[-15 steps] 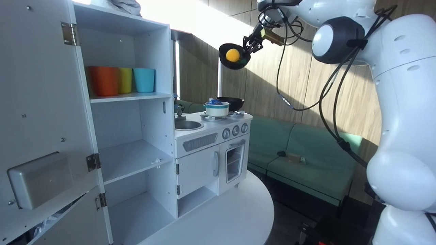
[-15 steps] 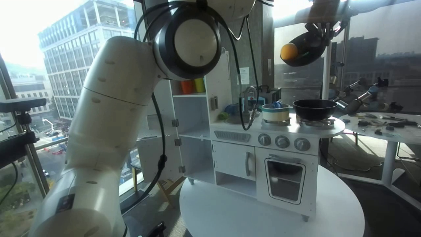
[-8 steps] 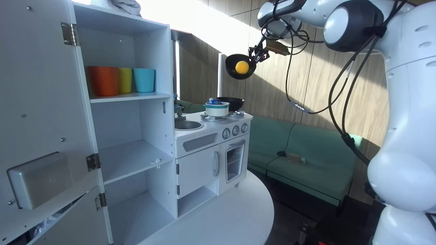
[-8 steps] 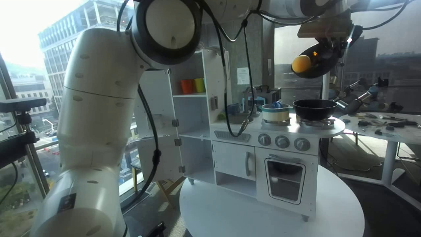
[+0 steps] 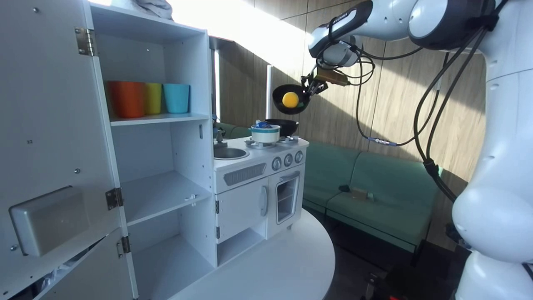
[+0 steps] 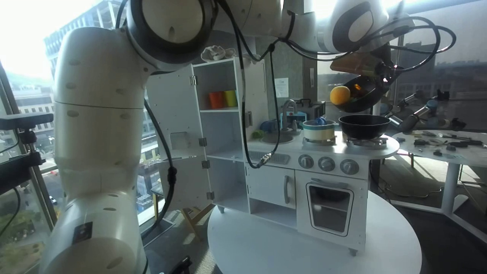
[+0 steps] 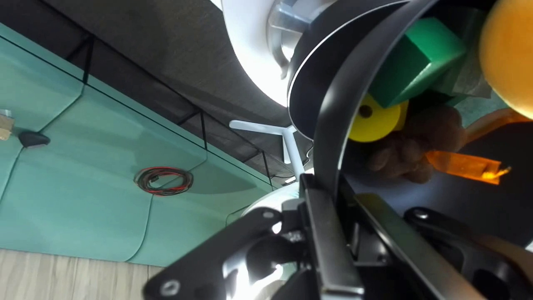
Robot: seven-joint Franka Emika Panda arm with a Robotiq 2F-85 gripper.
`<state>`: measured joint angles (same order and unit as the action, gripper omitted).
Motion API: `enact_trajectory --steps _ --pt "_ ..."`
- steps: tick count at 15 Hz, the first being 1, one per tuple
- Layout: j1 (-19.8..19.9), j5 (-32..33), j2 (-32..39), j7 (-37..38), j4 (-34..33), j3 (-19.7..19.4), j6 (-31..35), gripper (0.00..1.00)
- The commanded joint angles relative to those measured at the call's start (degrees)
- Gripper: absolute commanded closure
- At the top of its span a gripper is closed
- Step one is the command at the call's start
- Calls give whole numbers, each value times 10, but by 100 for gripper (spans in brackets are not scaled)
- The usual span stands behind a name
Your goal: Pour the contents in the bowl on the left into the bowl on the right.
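Jaws: nearly together, pinching the rim of the black bowl (image 7: 335, 108).
Lettering (image 5: 344, 17): on the arm (image 5: 387, 23) near the wrist, too small to read.
Notice (image 6: 281, 87): white sheet on the wall (image 6: 293, 64), print illegible.
Bowl: aloft, tilted, just above the black pan (image 6: 364, 129) in both exterior views.
Contents: orange ball (image 7: 508, 54), green block (image 7: 416, 62), yellow piece (image 7: 377, 123), all inside the bowl.

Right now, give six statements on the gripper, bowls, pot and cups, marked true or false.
The gripper grips the upper bowl by its rim. True.
The upper bowl is level. False: it is tilted.
The upper bowl holds a green block. True.
The lower bowl stands beside the pot. True.
The ball is in the pot. False: the ball is in the upper bowl.
The orange cup lies sideways. False: the orange cup stands upright.
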<state>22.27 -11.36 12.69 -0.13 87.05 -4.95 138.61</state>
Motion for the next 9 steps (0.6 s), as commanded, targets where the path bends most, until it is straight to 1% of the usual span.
enact_trajectory --steps 1,4,7,9 --pt "-38 23 -41 58 60 -36 37 87" --pt "-56 49 -52 104 75 -58 52 86" --pt "-66 81 -61 148 84 -78 65 87" --pt "-70 95 -68 174 90 -86 72 87"
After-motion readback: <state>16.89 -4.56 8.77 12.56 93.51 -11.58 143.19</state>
